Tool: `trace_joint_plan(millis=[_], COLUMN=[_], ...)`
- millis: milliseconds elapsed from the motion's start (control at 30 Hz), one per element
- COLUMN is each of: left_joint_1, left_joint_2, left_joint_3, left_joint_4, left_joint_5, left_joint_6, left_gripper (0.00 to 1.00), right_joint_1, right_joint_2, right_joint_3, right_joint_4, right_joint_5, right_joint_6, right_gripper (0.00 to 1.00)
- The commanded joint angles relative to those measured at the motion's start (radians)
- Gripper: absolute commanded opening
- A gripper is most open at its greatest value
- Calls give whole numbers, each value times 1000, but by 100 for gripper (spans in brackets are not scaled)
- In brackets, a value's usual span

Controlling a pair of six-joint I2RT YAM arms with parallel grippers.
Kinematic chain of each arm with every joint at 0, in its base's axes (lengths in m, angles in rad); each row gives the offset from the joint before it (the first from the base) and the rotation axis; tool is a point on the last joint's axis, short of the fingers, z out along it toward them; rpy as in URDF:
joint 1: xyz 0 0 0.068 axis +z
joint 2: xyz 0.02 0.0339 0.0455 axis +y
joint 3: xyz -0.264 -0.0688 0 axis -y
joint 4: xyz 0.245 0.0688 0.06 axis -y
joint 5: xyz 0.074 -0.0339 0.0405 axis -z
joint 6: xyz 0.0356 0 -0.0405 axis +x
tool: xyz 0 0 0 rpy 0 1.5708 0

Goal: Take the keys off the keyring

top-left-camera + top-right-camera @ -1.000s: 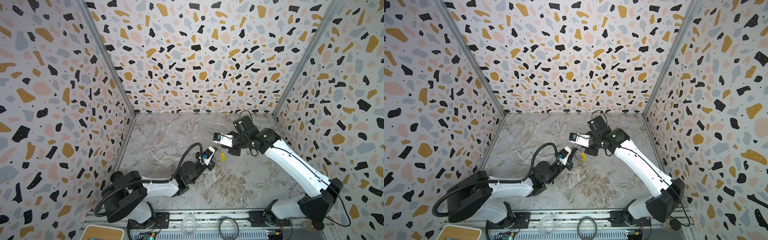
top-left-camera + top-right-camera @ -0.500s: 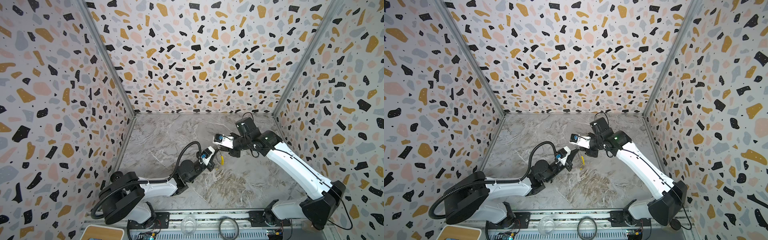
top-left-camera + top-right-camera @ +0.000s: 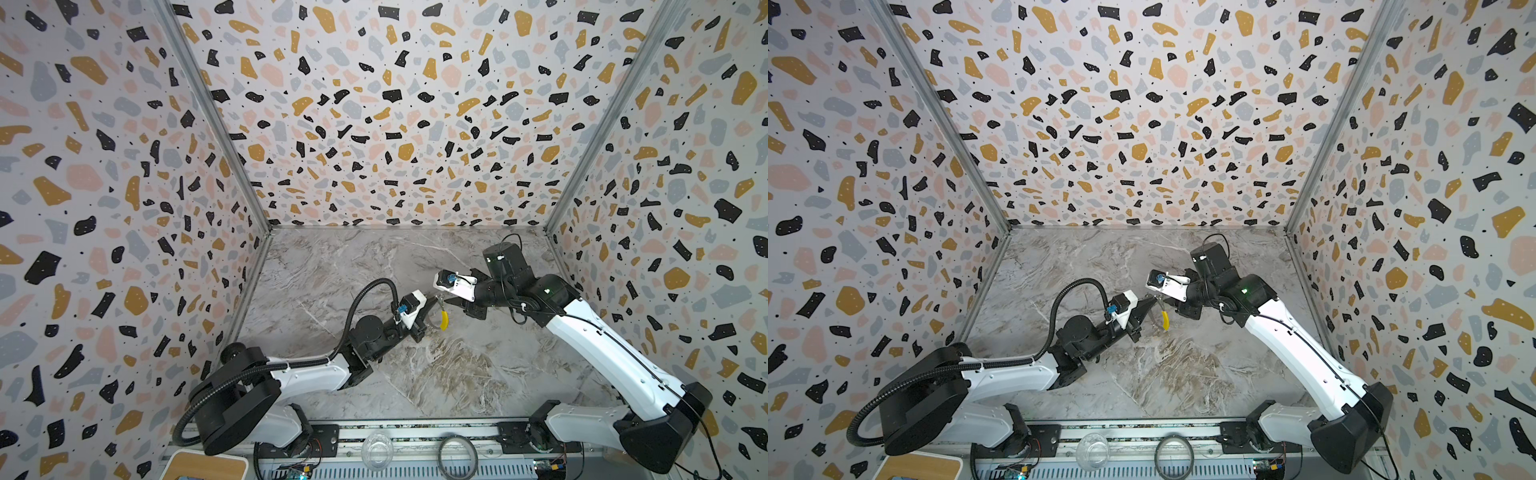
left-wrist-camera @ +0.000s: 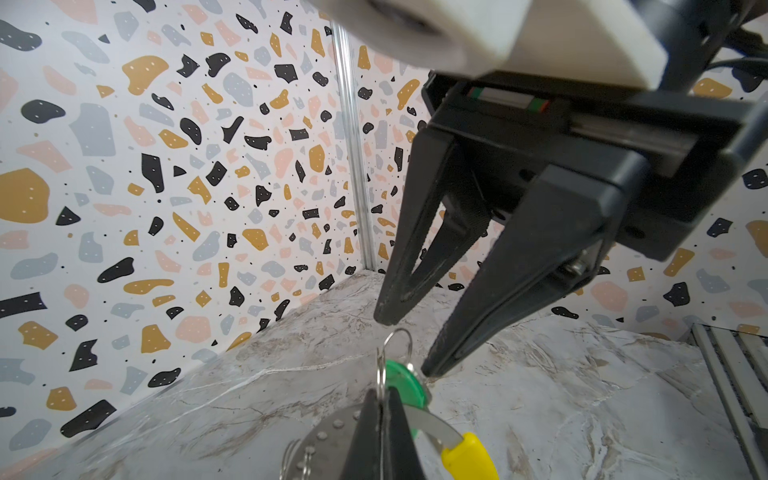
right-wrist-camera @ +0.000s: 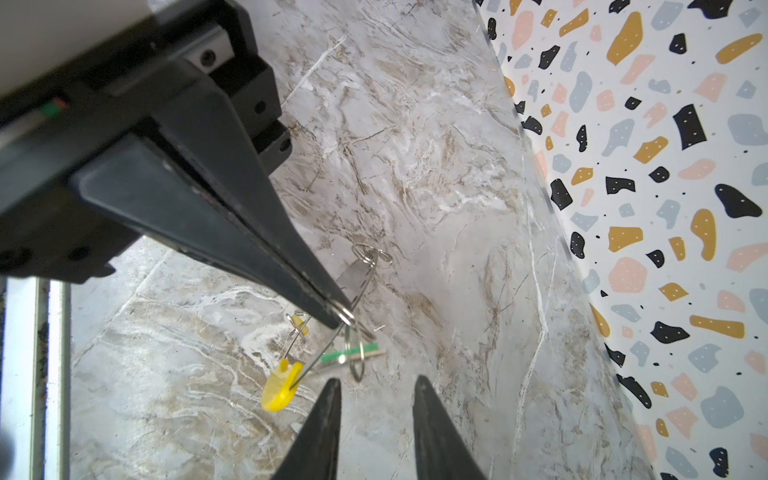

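My left gripper (image 4: 380, 397) is shut on the thin silvery wire of the keyring (image 5: 316, 358) and holds it above the marble floor. The ring's yellow sleeve (image 3: 444, 321) (image 3: 1165, 321) (image 5: 279, 388) hangs below the grip. A key with a green tag (image 4: 404, 380) (image 5: 350, 353) dangles from the wire by a small split ring. A small yellow tag (image 5: 300, 324) shows behind the wire. My right gripper (image 5: 376, 384) (image 4: 409, 344) is open, its fingertips just short of the green tag, and grips nothing. In both top views the two grippers meet at mid-floor.
The front rail carries a dark thick ring (image 3: 457, 454), a clear glass cup (image 3: 377, 451) and a wooden board (image 3: 203, 467). Terrazzo walls (image 3: 395, 124) close in three sides. A silvery flat piece with small rings (image 5: 360, 266) hangs beside the left fingers.
My right gripper has opened from nearly shut and drawn back slightly to the right. The left gripper keeps its hold on the keyring and has barely moved.
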Motion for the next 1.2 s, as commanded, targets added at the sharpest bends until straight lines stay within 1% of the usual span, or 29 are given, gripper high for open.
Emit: trace_joint_plan(millis=[0, 100, 267, 367, 533, 733, 833, 967, 1167], left_joint_1=[16, 27, 32, 31, 33, 34, 34, 34, 36], left_joint_2=[-24, -30, -38, -39, -39, -48, -52, -55, -59], left_joint_3=[7, 14, 30, 32, 41, 43, 41, 41, 41], left_joint_4=[41, 18, -27, -36, -50, -65, -68, -70, -71], left_joint_5=[58, 89, 110, 117, 132, 136, 135, 135, 141], left_joint_6=[-31, -34, -29, -25, -21, -12, -11, -8, -7], left_gripper=[0, 0, 0, 0, 0, 0, 0, 0, 0], right_joint_1=[-6, -7, -7, -7, -21, -45, -59, -64, -67], right_joint_2=[-45, -64, -84, -87, -63, -43, -50, -47, -23], right_joint_3=[-27, -47, -63, -65, -64, -55, -59, -63, -58], right_joint_4=[59, 82, 116, 113, 95, 72, 70, 62, 47], right_joint_5=[-37, -33, -94, -143, -184, -196, -210, -221, -225], right_joint_6=[68, 98, 147, 155, 157, 169, 171, 175, 175], right_gripper=[32, 34, 34, 31, 23, 16, 16, 20, 19])
